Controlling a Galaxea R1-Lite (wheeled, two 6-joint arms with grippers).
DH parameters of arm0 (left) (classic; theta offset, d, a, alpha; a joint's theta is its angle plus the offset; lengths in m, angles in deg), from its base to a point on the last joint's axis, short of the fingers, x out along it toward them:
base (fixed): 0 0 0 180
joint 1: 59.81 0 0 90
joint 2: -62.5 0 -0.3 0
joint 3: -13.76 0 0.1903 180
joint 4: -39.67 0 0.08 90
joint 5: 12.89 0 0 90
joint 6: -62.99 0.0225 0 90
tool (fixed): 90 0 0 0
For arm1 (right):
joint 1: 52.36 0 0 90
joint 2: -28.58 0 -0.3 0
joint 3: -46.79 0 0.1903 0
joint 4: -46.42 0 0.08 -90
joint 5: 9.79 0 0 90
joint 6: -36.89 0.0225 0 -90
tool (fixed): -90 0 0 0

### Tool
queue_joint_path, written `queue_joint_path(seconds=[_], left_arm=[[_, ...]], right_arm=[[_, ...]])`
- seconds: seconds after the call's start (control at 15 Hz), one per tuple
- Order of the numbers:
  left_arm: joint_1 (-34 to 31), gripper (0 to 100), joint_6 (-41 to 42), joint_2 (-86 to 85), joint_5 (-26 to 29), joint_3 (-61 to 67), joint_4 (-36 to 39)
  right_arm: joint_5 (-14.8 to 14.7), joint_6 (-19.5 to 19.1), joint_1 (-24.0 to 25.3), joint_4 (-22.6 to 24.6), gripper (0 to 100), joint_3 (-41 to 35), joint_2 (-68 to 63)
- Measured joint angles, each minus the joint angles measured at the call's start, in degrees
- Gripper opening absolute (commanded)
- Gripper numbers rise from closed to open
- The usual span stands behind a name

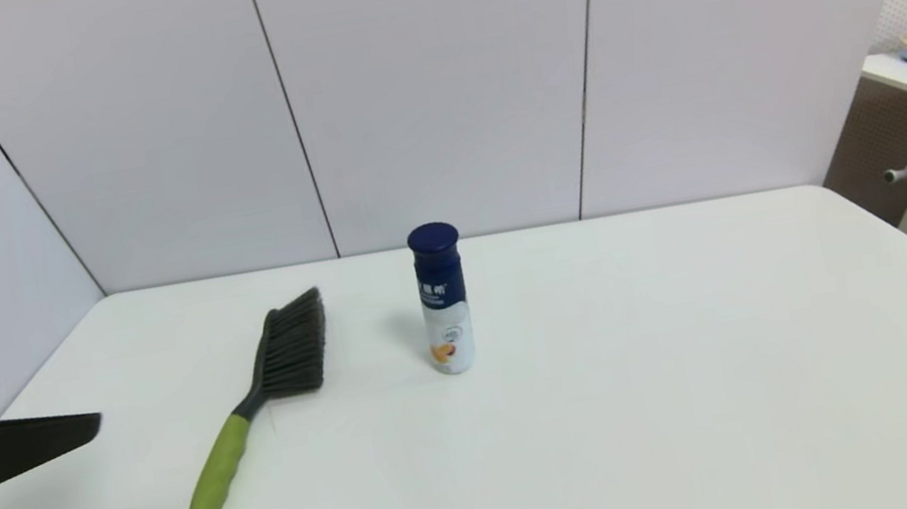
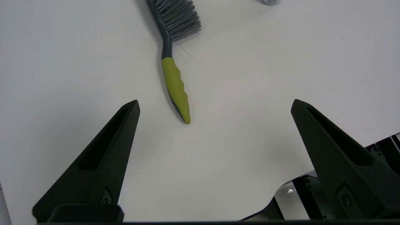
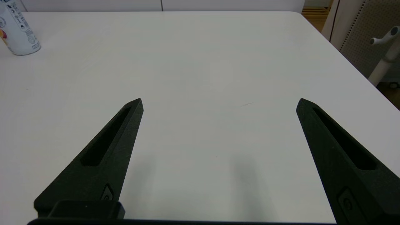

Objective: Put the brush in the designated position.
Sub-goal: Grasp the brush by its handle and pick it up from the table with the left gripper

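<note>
Lying brush: the lime-green-handled hand brush with dark grey neck and bristles (image 1: 256, 413) is seen flat on the white table (image 1: 624, 410), its handle end nearest the fingertips.
Left gripper (image 2: 214, 104): fingers held wide apart, empty, short of the handle.
Right gripper (image 3: 218, 103): spread, empty, over bare tabletop — idle.
Risk: a slim, rounded handle could be nudged aside if one finger lands first.
Obstacle: the navy-capped white bottle (image 1: 442, 297) stands beyond the bristles — likely toppled if the brush is swung wide.

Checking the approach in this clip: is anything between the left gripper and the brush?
Nothing visible. The left gripper hangs open short of the brush, with only bare table between them. The bottle stands on the brush's far side.
</note>
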Motion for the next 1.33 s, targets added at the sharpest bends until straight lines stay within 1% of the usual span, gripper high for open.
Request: queue_joint_path(seconds=[0.47, 0.53, 0.73, 0.8, 1.07, 1.33], left_arm=[[-0.6, 100, 1.0, 22.2, -0.4, -2.8, -0.3], [-1.2, 100, 1.1, 24.5, -1.1, -2.8, -0.3], [-3.1, 100, 0.8, 29.7, -6.4, -2.7, 0.5], [-3.7, 100, 0.7, 31.0, -6.8, -2.5, 1.8], [-5.8, 100, -1.8, 35.0, -6.4, -1.1, 7.2], [-7.5, 100, -2.3, 38.2, -4.6, 0.4, 7.8]], right_arm=[[0.0, 0.0, 0.0, 0.0, 100, 0.0, 0.0], [0.0, 0.0, 0.0, 0.0, 100, 0.0, 0.0], [0.0, 0.0, 0.0, 0.0, 100, 0.0, 0.0], [0.0, 0.0, 0.0, 0.0, 100, 0.0, 0.0], [0.0, 0.0, 0.0, 0.0, 100, 0.0, 0.0], [0.0, 0.0, 0.0, 0.0, 100, 0.0, 0.0]])
